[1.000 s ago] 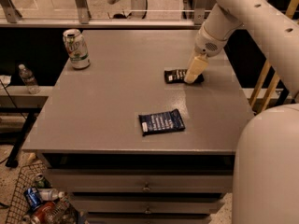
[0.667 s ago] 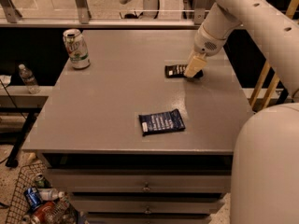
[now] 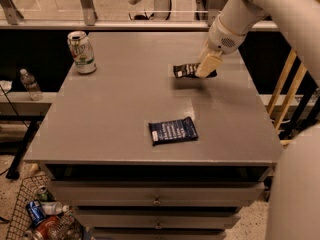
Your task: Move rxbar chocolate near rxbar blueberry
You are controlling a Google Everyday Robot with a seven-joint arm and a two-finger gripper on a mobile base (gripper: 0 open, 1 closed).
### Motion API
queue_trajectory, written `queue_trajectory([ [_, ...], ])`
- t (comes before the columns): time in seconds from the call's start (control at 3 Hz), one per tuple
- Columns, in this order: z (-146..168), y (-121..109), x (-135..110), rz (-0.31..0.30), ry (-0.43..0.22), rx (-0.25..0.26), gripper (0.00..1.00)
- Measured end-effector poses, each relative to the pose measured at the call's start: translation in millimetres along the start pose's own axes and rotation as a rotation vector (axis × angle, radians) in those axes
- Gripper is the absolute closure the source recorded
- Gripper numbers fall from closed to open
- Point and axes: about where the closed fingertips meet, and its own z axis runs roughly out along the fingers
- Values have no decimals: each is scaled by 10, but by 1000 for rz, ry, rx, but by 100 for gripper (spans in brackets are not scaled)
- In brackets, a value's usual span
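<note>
The rxbar chocolate (image 3: 184,70), a small black bar with white lettering, hangs a little above the grey table (image 3: 120,114) at its far right, with its shadow on the surface below. My gripper (image 3: 206,68) is shut on its right end and holds it lifted. The rxbar blueberry (image 3: 173,130), a dark blue bar with white lettering, lies flat near the table's front edge, well in front of and slightly left of the gripper.
A green and white can (image 3: 82,52) stands upright at the table's far left corner. A plastic bottle (image 3: 30,84) stands on a lower ledge to the left. A wire basket (image 3: 42,216) with cans sits on the floor at lower left. Wooden rails (image 3: 287,91) stand to the right.
The gripper has lifted the chocolate bar off the table; the bar has risen and now casts a shadow beneath. The blueberry bar and can have not moved.
</note>
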Motion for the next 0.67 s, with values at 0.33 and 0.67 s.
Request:
queue_trajectory([
  [0.33,-481,372,-277,-59,-47,32,100],
  [0.67,-680,702,-341,-58,-70,19,100],
])
